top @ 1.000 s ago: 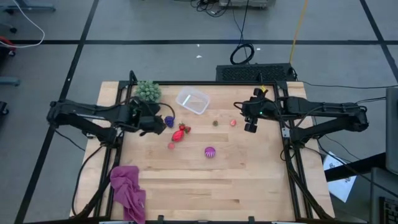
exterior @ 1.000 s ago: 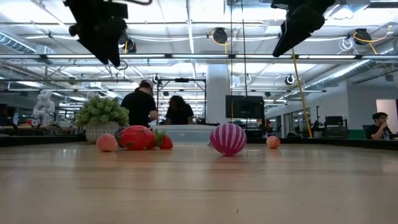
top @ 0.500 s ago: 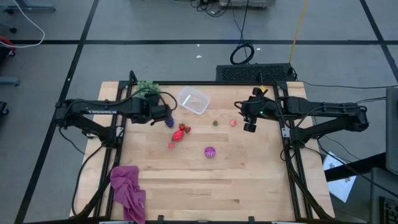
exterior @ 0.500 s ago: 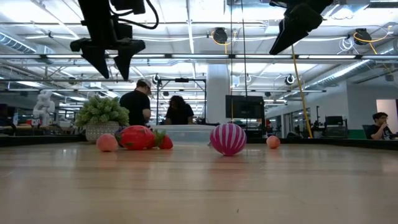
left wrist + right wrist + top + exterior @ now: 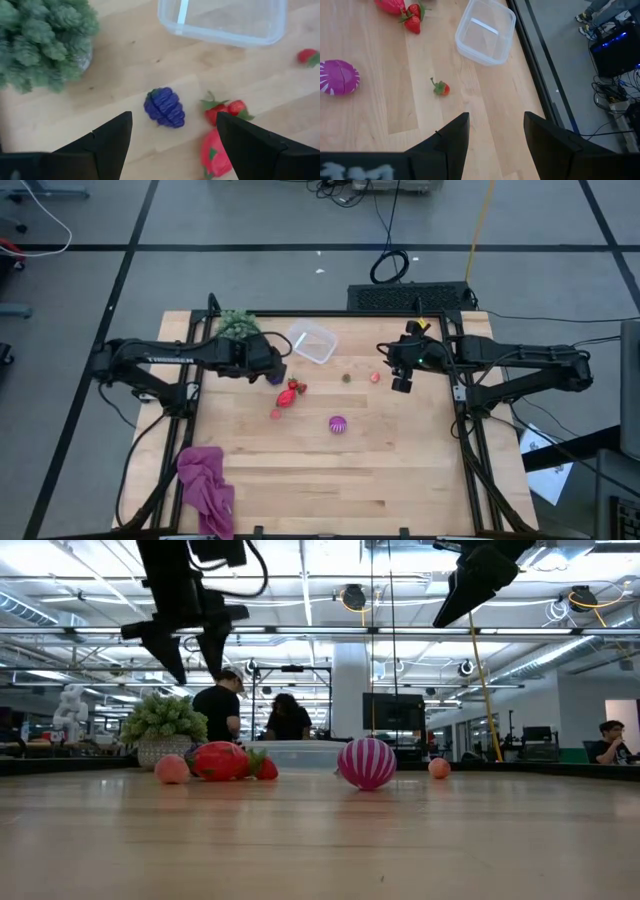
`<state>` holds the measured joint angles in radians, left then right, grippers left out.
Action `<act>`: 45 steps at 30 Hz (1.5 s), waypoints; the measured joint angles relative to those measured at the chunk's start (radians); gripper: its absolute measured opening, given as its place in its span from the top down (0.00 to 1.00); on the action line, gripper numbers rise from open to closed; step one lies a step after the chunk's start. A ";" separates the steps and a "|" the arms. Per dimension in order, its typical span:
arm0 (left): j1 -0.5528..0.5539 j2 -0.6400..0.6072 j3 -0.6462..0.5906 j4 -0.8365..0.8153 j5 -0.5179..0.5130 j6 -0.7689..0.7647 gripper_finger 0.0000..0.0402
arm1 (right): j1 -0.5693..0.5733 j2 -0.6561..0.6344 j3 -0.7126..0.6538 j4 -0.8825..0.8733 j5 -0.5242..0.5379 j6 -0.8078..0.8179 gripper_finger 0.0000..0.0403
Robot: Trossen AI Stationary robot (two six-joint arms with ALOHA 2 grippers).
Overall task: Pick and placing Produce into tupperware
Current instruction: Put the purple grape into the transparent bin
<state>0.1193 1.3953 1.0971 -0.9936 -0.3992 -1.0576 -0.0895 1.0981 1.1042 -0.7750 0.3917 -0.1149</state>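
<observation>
On the wooden bench (image 5: 380,470), the left tool (image 5: 172,131) hangs wide apart above the purple grapes (image 5: 164,107), near the empty tub (image 5: 225,20); the right tool (image 5: 492,131) waits spread apart.

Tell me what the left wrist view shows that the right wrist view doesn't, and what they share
Only the left wrist view shows the blue-purple ridged toy grape bunch, lying on the wood in line with the gap between the open left gripper's fingers, and the green bushy plant.

Only the right wrist view shows the magenta-striped round toy, the open right gripper and the floor and cables beyond the table edge.

Both show the clear rectangular plastic tub, empty, a small lone red strawberry toy, and the red toy produce cluster.
</observation>
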 joint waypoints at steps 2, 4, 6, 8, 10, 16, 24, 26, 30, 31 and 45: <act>0.005 0.017 0.000 0.005 0.006 0.010 0.27 | 0.000 0.000 0.000 0.000 0.000 0.000 0.55; 0.021 0.033 0.003 0.013 0.009 0.011 0.27 | 0.000 0.000 0.000 0.000 0.000 -0.001 0.55; 0.035 0.056 -0.001 -0.001 0.010 0.010 0.27 | 0.000 -0.001 0.000 -0.004 0.000 -0.001 0.55; 0.042 0.074 0.002 0.020 0.010 0.014 0.27 | 0.000 0.000 0.000 -0.013 -0.001 -0.001 0.55; 0.044 0.089 0.000 0.010 0.012 0.035 0.27 | 0.000 0.000 -0.001 -0.015 -0.001 -0.001 0.55; 0.044 0.129 0.002 0.067 0.018 0.161 0.27 | 0.000 0.000 -0.001 -0.011 -0.002 -0.001 0.55; 0.062 0.167 0.000 0.001 0.038 0.153 0.27 | 0.000 0.000 -0.001 0.000 -0.003 0.052 0.55; 0.072 0.174 0.001 0.005 0.040 0.127 0.27 | 0.000 0.000 -0.001 0.000 -0.004 0.051 0.55; 0.087 0.185 0.001 0.007 0.059 0.094 0.27 | 0.000 0.000 -0.001 0.000 -0.004 0.052 0.55; 0.089 0.190 0.002 0.015 0.064 0.091 0.27 | 0.000 0.000 -0.001 0.000 -0.004 0.052 0.55; 0.111 0.255 0.000 0.066 0.100 0.061 0.27 | 0.000 0.000 -0.001 -0.025 -0.004 0.051 0.55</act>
<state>0.2303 1.6504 1.0973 -0.9274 -0.2993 -0.9966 -0.0895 1.0981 1.1034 -0.8004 0.3879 -0.0635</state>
